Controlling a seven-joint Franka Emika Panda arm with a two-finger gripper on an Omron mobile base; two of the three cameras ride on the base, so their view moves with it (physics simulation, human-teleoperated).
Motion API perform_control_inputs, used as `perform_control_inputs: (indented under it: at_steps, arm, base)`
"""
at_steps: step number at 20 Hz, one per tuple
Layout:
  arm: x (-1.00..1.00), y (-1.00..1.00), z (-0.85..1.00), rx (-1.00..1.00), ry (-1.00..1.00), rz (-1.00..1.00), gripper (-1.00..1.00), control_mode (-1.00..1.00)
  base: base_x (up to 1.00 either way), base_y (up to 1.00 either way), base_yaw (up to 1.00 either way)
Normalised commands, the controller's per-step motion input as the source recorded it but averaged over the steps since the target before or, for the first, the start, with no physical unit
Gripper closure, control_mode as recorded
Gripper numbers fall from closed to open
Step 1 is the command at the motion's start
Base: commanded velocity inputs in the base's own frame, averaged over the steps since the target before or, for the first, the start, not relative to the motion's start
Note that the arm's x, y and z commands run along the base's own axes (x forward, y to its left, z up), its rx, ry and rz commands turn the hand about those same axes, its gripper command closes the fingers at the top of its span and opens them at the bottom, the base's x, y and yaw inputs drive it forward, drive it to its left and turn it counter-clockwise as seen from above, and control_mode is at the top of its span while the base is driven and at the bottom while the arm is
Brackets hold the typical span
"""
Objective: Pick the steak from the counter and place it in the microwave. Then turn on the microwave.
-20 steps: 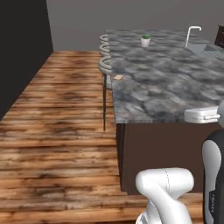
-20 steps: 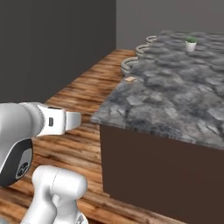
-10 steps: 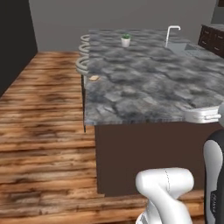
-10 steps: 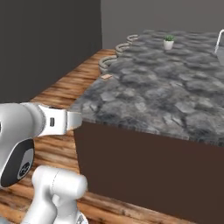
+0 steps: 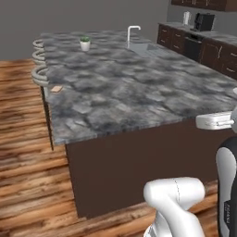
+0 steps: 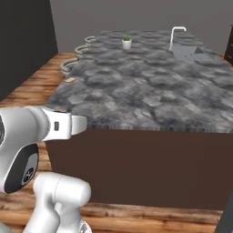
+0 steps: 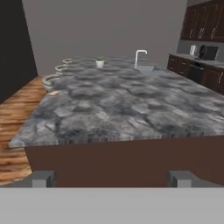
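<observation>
The steak is a small flat pinkish-tan slab lying at the left edge of the counter, beside the stools. It also lies on the counter's far left edge in the right base view as the steak and in the hand view as the steak. The dark grey mottled counter with its brown base fills the middle of the scene. My gripper is open, nothing between its fingertips, held back from the counter's near end and well short of the steak. The microwave is out of view.
A small potted plant and a white faucet over a sink stand at the counter's far end. Round stools line its left side. Dark cabinets with a coffee maker run along the back right. Wooden floor lies left.
The whole picture has shifted: the base has moved, and the counter now sits closer and more central. The gripper stays open.
</observation>
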Motion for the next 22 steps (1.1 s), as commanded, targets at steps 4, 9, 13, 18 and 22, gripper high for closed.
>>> perform_control_inputs:
  at_steps: [4, 9, 13, 18, 22]
  arm:
    - [0.0, 0.0, 0.0, 0.0, 0.0, 0.0, -1.0, 1.0]
    - [0.0, 0.0, 0.0, 0.0, 0.0, 0.0, -1.0, 1.0]
    - [0.0, 0.0, 0.0, 0.0, 0.0, 0.0, -1.0, 1.0]
    - [0.0, 0.0, 0.0, 0.0, 0.0, 0.0, -1.0, 1.0]
    - [0.0, 0.0, 0.0, 0.0, 0.0, 0.0, -1.0, 1.0]
  base:
    - [0.0, 0.0, -0.34]
    - [0.02, 0.02, -0.32]
    - [0.18, 0.04, -0.29]
    - [0.34, 0.18, -0.14]
    - [0.48, 0.14, -0.01]
